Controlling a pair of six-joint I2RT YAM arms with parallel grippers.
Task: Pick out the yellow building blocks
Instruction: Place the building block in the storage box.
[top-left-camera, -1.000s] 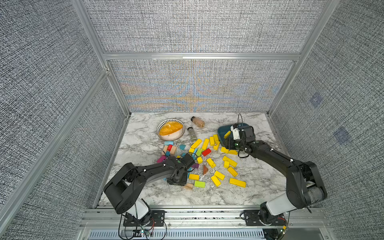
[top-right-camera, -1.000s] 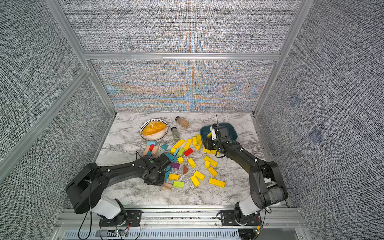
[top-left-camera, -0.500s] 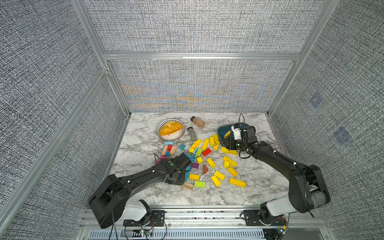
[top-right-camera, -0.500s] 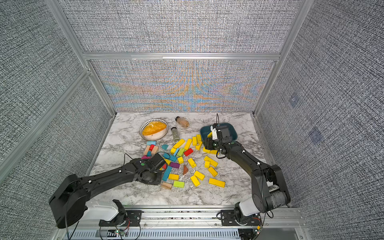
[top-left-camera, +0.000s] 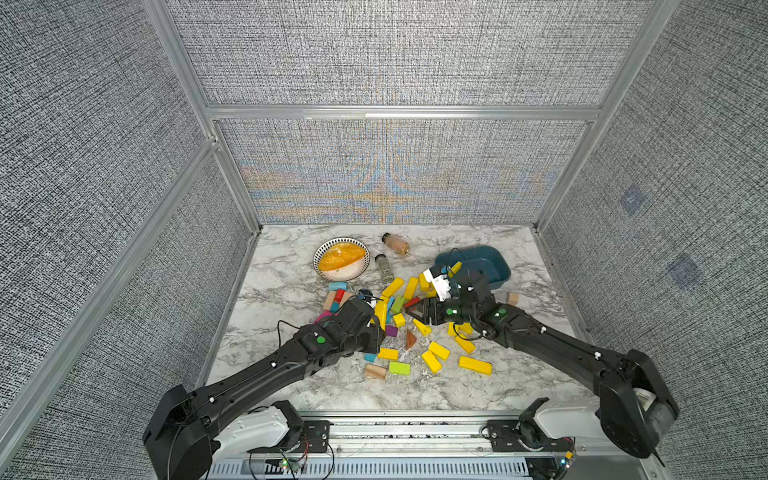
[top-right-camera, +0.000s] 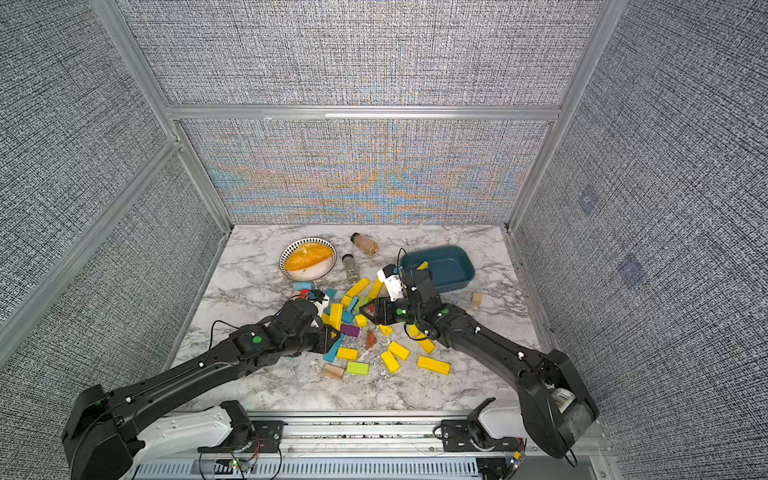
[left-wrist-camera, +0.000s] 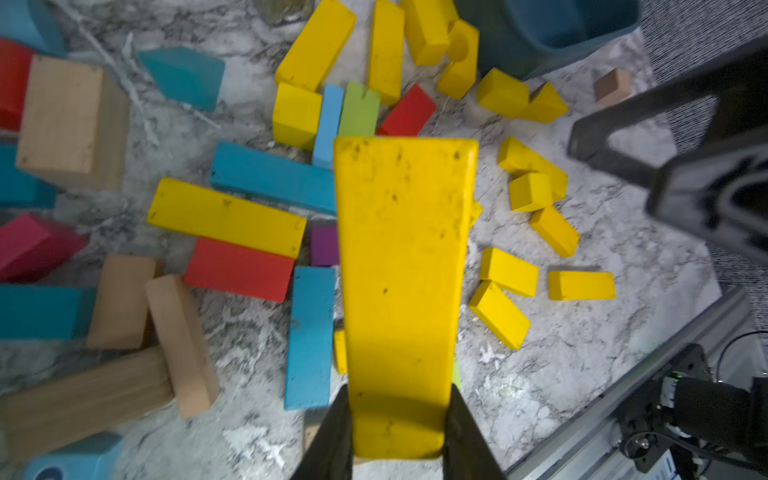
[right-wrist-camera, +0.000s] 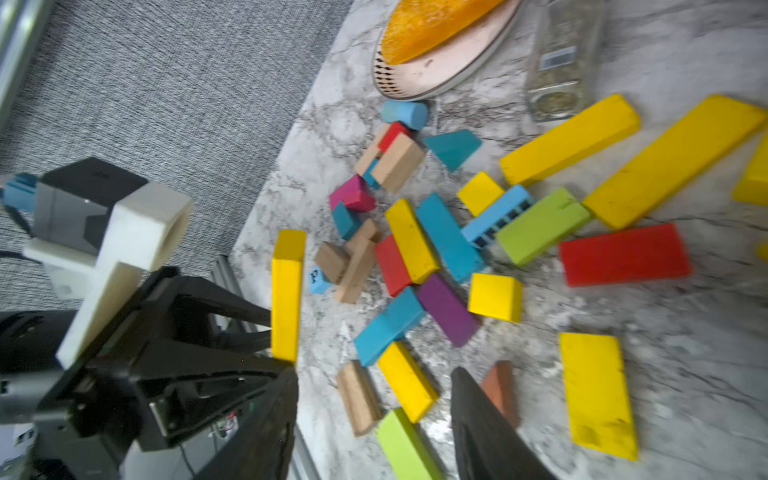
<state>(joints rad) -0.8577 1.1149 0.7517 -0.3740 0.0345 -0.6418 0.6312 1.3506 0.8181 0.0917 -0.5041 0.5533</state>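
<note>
Several yellow building blocks (top-left-camera: 475, 365) lie scattered on the marble table, mixed with other colours. My left gripper (left-wrist-camera: 399, 390) is shut on one long yellow bar (left-wrist-camera: 401, 270), which sticks out above the pile in both top views (top-left-camera: 380, 309) (top-right-camera: 336, 314). The right wrist view shows that bar (right-wrist-camera: 286, 299) too. My right gripper (right-wrist-camera: 374, 374) hangs open over the pile with nothing between its fingers, just right of the held bar in a top view (top-left-camera: 415, 312). One yellow block (top-left-camera: 455, 268) leans in the blue bin (top-left-camera: 494, 259).
A patterned bowl (top-left-camera: 318, 268) with an orange lump and two spice jars (top-left-camera: 384, 268) (top-left-camera: 397, 244) stand behind the pile. Lime-green (top-left-camera: 399, 368), tan (top-left-camera: 375, 371), red, teal and purple blocks lie among the yellow ones. A tan cube (top-left-camera: 513, 298) sits right of the bin.
My left gripper has shut on the long yellow bar and lifted it off the table. My right gripper has moved from the bin's edge forward and left over the pile, still open.
</note>
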